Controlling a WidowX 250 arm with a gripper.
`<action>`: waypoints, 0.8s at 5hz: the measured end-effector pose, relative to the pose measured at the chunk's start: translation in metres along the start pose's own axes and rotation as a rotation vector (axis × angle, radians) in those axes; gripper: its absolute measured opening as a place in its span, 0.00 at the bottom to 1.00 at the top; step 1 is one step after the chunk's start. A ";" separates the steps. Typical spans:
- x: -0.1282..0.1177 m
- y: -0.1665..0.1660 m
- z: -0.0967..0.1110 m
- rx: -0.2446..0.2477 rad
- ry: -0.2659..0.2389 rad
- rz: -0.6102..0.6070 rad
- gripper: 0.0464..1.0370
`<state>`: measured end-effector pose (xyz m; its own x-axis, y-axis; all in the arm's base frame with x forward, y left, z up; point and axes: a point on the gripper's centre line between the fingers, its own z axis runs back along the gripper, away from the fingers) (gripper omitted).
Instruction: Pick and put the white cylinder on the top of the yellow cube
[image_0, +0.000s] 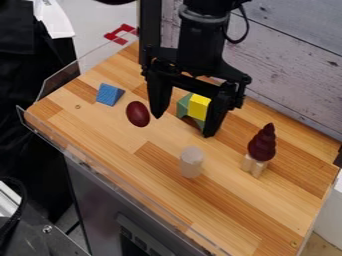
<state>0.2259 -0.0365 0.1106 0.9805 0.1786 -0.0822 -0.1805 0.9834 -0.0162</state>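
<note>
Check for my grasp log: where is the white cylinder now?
In the camera view, the white cylinder stands just below centre on the wooden tabletop, left of the maroon swirled cone.

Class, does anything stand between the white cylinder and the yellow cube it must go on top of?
No block stands between the white cylinder and the yellow cube; seen from the camera, only the open gripper hangs over that stretch.
</note>
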 end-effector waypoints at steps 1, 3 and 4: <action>-0.002 0.001 -0.007 0.007 0.028 0.003 0.96; 0.013 -0.009 -0.026 -0.077 -0.054 0.056 0.96; 0.013 -0.011 -0.042 -0.123 -0.042 0.084 0.96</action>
<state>0.2377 -0.0463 0.0683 0.9634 0.2640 -0.0464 -0.2679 0.9541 -0.1336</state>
